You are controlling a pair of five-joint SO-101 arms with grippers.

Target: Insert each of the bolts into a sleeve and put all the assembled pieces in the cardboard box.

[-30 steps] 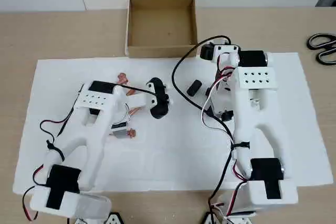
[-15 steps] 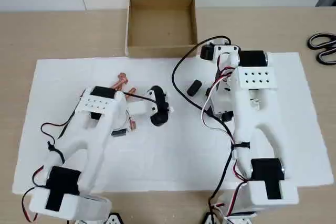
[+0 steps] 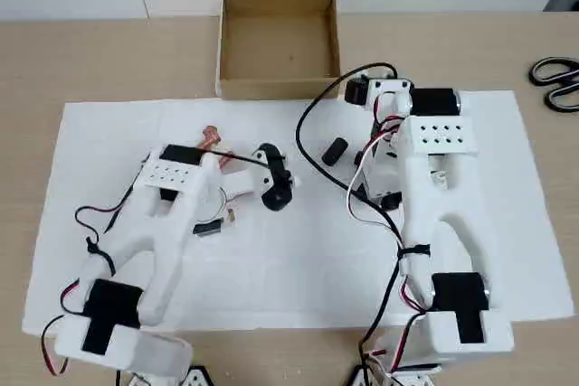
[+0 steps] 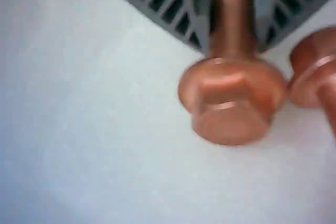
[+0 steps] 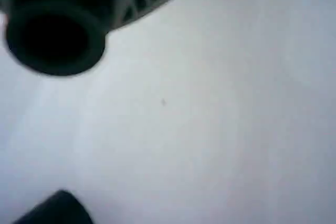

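Two parts ready: left jaws clamp bolt (image 4: 231,95) by its shank, right jaws hold sleeve (image 5: 52,38), bore exposed for insertion.

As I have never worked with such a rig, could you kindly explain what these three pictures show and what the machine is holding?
These are two small robot arms side by side at a table. The high view looks down on both, the left arm and the right arm, over a white sheet. The other two pictures come from a camera on each wrist, looking past that arm's gripper.

On the sheet lie loose bolts, copper in colour, and a spare sleeve, black. A cardboard box stands beyond the sheet, and scissors lie far to the right.

The left gripper is shut on a bolt, whose head sticks out. The right gripper appears to hold a sleeve, its opening facing the camera.
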